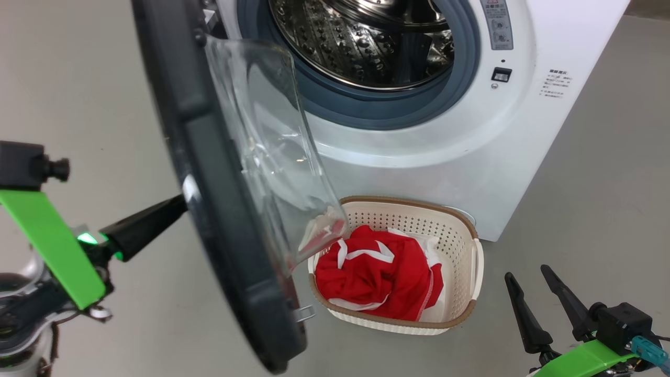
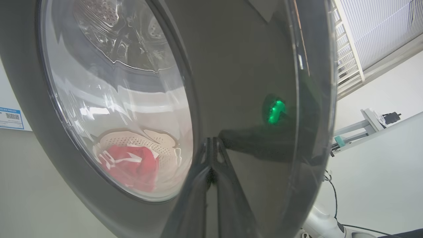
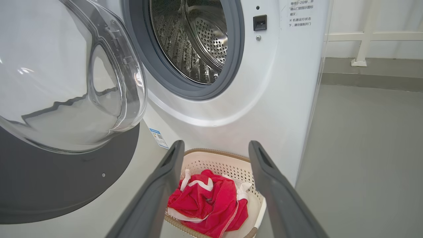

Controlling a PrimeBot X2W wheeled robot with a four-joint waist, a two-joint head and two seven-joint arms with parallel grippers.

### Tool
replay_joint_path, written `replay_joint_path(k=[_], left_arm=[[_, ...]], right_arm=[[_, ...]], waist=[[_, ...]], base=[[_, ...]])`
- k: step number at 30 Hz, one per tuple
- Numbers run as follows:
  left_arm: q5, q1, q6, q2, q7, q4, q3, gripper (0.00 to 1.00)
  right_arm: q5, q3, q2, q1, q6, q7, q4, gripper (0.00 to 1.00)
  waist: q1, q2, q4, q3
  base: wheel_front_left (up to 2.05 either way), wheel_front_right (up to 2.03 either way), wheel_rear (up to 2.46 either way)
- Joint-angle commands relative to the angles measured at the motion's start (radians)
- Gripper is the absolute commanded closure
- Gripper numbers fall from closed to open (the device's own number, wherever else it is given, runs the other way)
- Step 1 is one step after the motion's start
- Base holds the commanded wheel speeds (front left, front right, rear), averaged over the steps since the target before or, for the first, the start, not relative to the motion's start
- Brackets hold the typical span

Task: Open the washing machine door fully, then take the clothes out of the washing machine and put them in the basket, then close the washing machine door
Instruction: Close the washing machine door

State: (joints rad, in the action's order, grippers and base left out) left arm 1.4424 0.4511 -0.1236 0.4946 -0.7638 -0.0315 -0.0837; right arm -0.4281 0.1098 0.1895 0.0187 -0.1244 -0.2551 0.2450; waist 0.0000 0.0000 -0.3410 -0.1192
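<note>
A smooth grey floor (image 1: 602, 199) is spreading out on every side, plain and matte. The washing machine (image 1: 471, 157) is standing directly on it, its white body rising straight from the surface. The basket (image 1: 455, 235) is sitting on the floor just in front of the machine's lower front panel, its back rim lying close to the white casing; whether the two are touching is not clear. In the right wrist view a darker grey step (image 3: 370, 71) is running along the floor's far edge, and a white post (image 3: 363, 46) is standing on it
</note>
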Motion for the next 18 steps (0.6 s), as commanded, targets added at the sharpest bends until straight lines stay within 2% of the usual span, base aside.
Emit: replay_joint_path(k=[1, 11, 18], left_arm=[[-0.012, 0.061, -0.007, 0.025, 0.025, -0.048, 0.022, 1.0], [-0.035, 0.058, -0.007, 0.041, 0.108, -0.018, -0.015, 1.0], [-0.048, -0.017, -0.007, 0.052, 0.208, 0.013, -0.03, 1.0]], right_arm=[[0.01, 0.017, 0.014, -0.009, -0.006, -0.007, -0.026, 0.0], [0.012, 0.011, 0.011, -0.012, -0.006, -0.007, -0.024, 0.0], [0.013, 0.006, -0.002, 0.007, -0.006, -0.007, -0.022, 0.0]], waist=[[0.0, 0.0, 0.006, -0.002], [0.0, 0.0, 0.009, -0.002], [0.0, 0.0, -0.007, 0.029]], base=[[0.0, 0.0, 0.0], [0.0, 0.0, 0.0], [0.0, 0.0, 0.0]])
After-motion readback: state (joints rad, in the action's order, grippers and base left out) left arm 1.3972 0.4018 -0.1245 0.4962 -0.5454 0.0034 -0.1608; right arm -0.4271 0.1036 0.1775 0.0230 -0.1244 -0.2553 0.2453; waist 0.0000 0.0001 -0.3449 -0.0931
